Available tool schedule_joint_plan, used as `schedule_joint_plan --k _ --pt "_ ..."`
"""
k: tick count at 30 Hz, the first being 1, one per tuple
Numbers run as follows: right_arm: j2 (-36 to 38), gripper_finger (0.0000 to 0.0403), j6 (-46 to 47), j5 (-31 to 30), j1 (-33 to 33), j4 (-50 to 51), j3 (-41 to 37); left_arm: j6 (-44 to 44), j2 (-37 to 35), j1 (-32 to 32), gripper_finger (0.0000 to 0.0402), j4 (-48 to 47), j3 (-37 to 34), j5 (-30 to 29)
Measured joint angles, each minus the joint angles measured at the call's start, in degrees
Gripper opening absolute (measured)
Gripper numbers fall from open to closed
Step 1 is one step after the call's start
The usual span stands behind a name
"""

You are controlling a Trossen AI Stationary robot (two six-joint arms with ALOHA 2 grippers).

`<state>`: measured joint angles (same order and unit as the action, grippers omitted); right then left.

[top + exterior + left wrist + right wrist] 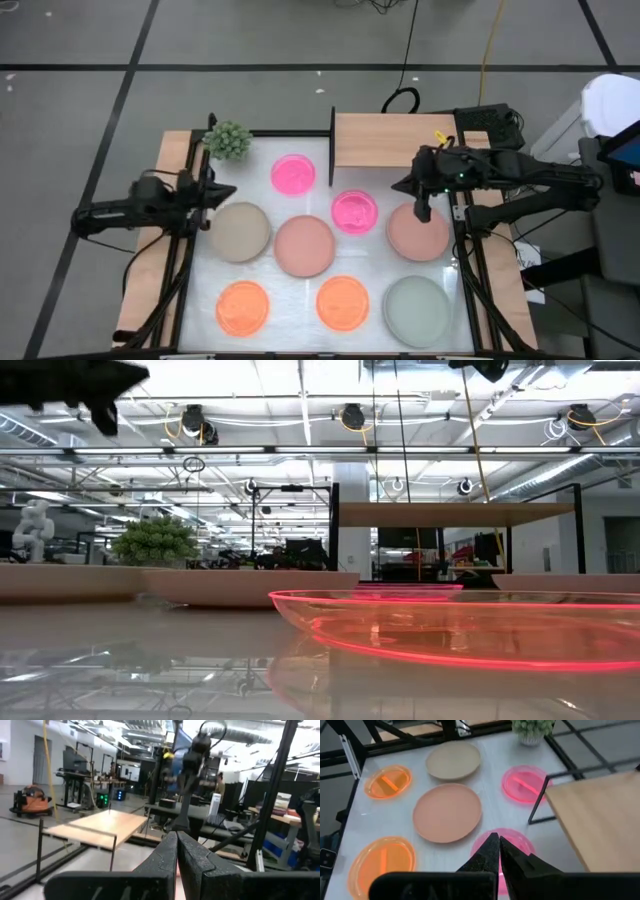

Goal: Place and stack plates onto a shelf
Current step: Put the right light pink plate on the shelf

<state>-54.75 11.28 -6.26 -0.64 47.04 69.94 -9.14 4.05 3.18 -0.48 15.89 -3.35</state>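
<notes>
Eight plates lie flat on the white table: two magenta [293, 174] [354, 211], beige [240, 232], salmon-pink [304, 246], dusty-pink [418, 234], two orange [243, 307] [343, 302] and grey-green [417, 311]. The light-wood shelf [392, 140] stands at the far edge on thin black supports, with nothing on it. My left gripper [225, 192] is shut and raised beside the beige plate's far-left rim. My right gripper [499, 847] is shut and hovers between the nearer magenta plate [507, 845] and the dusty-pink one. In the low view both arms show only at the top edge, high above the table.
A small green plant [228, 140] stands at the far left, well left of the shelf. Wooden side rails [150, 270] and black frame bars run along both table sides. Bare white surface lies in front of the shelf, between it and the magenta plates.
</notes>
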Motion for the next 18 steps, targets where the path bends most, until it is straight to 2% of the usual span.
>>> schedule_joint_plan --k 6,12,18 --pt "-0.56 0.0000 5.16 -0.08 0.97 -0.51 -3.87 1.31 10.63 0.00 0.0019 -10.37 16.22 6.63" --pt "-0.55 0.0000 11.36 -2.79 4.70 -1.37 -11.12 4.85 24.03 -0.04 0.0019 -21.80 30.25 7.49" --pt "-0.55 0.0000 17.27 -2.80 7.68 -2.09 -16.83 6.27 34.84 -1.87 0.0019 -29.39 40.05 7.64"
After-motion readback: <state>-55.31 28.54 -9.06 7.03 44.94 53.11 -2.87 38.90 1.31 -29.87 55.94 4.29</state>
